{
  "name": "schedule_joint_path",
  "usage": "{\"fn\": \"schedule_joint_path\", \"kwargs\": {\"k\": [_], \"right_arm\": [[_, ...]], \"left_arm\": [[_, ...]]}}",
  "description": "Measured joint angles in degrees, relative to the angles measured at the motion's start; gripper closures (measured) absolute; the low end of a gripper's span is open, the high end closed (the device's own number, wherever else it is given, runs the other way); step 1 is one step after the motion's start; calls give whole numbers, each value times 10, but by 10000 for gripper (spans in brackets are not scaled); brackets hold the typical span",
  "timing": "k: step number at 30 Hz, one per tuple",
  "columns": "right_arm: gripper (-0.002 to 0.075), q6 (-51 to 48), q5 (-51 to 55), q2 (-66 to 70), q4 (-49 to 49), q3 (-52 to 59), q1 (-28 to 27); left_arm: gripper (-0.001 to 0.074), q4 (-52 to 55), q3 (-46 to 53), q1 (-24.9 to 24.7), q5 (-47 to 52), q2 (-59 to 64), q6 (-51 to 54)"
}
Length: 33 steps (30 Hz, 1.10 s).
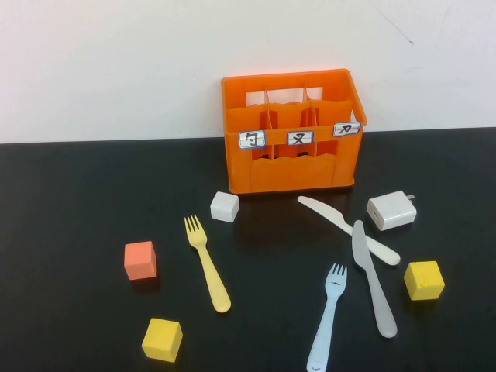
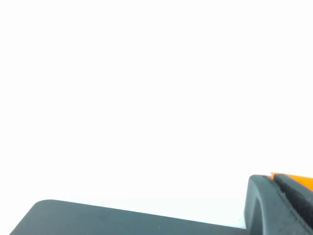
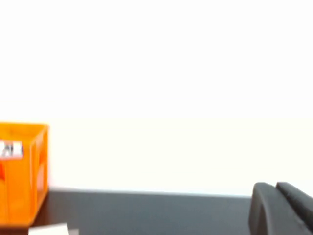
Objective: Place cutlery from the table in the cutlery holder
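The orange cutlery holder point(image 1: 291, 132) stands at the back middle of the black table point(image 1: 77, 201); it also shows in the right wrist view point(image 3: 22, 171). Four pieces lie flat in front of it: a yellow fork point(image 1: 208, 263) at centre left, a pale blue fork point(image 1: 328, 314) near the front edge, and a cream knife point(image 1: 347, 229) whose handle end lies beside a grey knife point(image 1: 372, 279). Neither arm shows in the high view. My left gripper point(image 2: 281, 205) and right gripper point(image 3: 283, 208) each show only as a dark edge in their own wrist views, away from the cutlery.
A white cube point(image 1: 225, 207) sits by the holder's front left corner. A white charger block point(image 1: 391, 210) lies right of the cream knife. An orange cube point(image 1: 140, 260) and a yellow cube point(image 1: 162, 339) are at the left, another yellow cube point(image 1: 424, 280) at the right. A white wall stands behind.
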Motion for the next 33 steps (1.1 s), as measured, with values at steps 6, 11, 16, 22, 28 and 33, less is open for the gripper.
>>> {"fn": "schedule_joint_path", "kwargs": {"k": [6, 11, 16, 22, 28, 33], "right_arm": [[728, 12, -47, 0, 0, 0, 0], [728, 22, -50, 0, 0, 0, 0], [728, 24, -78, 0, 0, 0, 0], [728, 24, -43, 0, -4, -22, 0], [728, 21, 76, 0, -21, -102, 0], [728, 21, 138, 3, -28, -144, 0]], "left_arm": [[736, 0, 0, 0, -4, 0, -15], [736, -6, 0, 0, -4, 0, -56], [736, -17, 0, 0, -6, 0, -158], [736, -1, -11, 0, 20, 0, -175], [736, 40, -101, 0, 89, 0, -176], [736, 69, -178, 0, 155, 36, -171]]}}
